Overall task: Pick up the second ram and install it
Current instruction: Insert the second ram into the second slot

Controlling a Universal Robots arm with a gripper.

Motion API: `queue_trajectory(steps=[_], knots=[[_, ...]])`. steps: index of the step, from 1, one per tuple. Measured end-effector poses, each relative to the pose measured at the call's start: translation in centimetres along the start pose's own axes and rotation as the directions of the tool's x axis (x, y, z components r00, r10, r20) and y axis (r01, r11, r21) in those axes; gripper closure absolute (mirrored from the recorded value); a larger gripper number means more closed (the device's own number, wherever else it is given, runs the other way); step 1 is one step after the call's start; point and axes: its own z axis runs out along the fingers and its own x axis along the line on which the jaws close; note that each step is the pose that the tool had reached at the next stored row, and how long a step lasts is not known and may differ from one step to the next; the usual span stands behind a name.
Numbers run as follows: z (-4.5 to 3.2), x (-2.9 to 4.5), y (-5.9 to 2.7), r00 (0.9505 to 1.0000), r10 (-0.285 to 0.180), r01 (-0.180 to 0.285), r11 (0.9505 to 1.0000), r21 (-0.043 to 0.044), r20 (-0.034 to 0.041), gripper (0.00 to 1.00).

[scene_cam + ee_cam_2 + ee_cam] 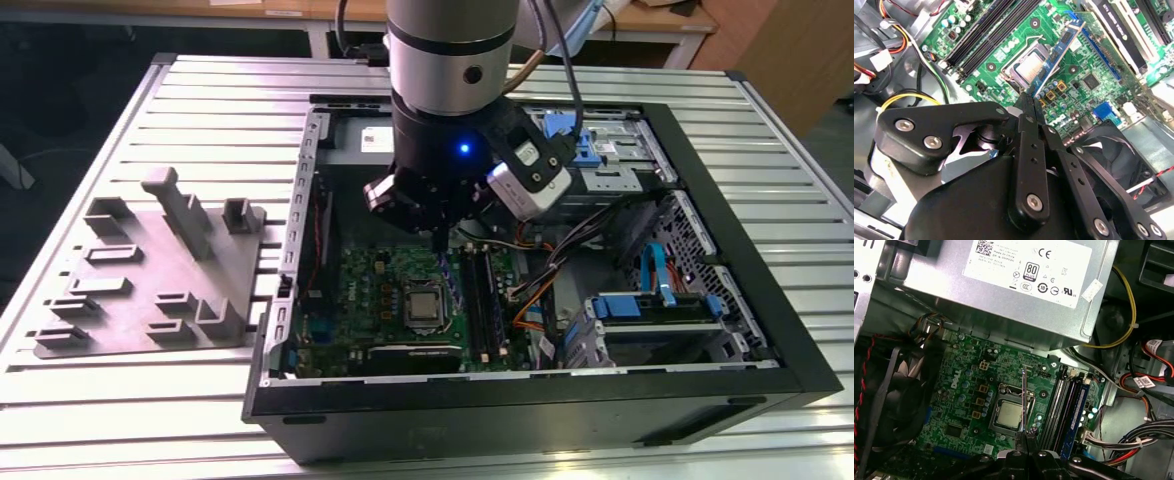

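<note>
The gripper [1029, 101] grips the second ram [1060, 56] over the motherboard [380, 290]; in the exterior view, a grey fixture [154, 270] lies on the ribbed desk [200, 100] at nine o'clock from the case [534, 410].

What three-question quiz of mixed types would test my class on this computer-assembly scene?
1. True or false: the claw is shut on the second ram.
2. Multiple choice: is the second ram seated in the memory slots? A) Yes, fully seated. B) No, it is held above the motherboard.
3. Fill in: the grey fixture plate lies on the exterior view's ___ of the computer case.
Key: 1 true; 2 B; 3 left.
</note>
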Motion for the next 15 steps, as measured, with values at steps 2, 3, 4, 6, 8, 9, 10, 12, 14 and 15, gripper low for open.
queue_trajectory(steps=[2, 3, 4, 6, 8, 9, 10, 12, 14, 15], knots=[[0.00, 0.00, 0.00, 1.0000, -0.004, 0.004, 1.0000, -0.0001, 0.0000, 0.89], [0.00, 0.00, 0.00, 1.0000, -0.005, 0.005, 1.0000, -0.0002, 0.0000, 0.89], [0.00, 0.00, 0.00, 1.0000, -0.004, 0.004, 1.0000, -0.0002, -0.0001, 0.89], [0.00, 0.00, 0.00, 1.0000, 0.000, 0.000, 1.0000, 0.0000, -0.0001, 0.89], [0.00, 0.00, 0.00, 0.9998, 0.019, -0.019, 0.9998, 0.0007, -0.0001, 0.89], [0.01, 0.00, 0.00, 0.9996, 0.029, -0.029, 0.9996, 0.0011, 0.0000, 0.89], [0.01, 0.00, 0.00, 0.9992, 0.039, -0.039, 0.9992, 0.0014, 0.0000, 0.89], [0.01, 0.00, 0.00, 0.9989, 0.046, -0.046, 0.9989, 0.0017, 0.0000, 0.89], [0.01, 0.00, 0.00, 0.9989, 0.046, -0.046, 0.9989, 0.0017, 0.0000, 0.89], [0.01, 0.00, 0.00, 0.9989, 0.046, -0.046, 0.9989, 0.0017, 0.0000, 0.89]])
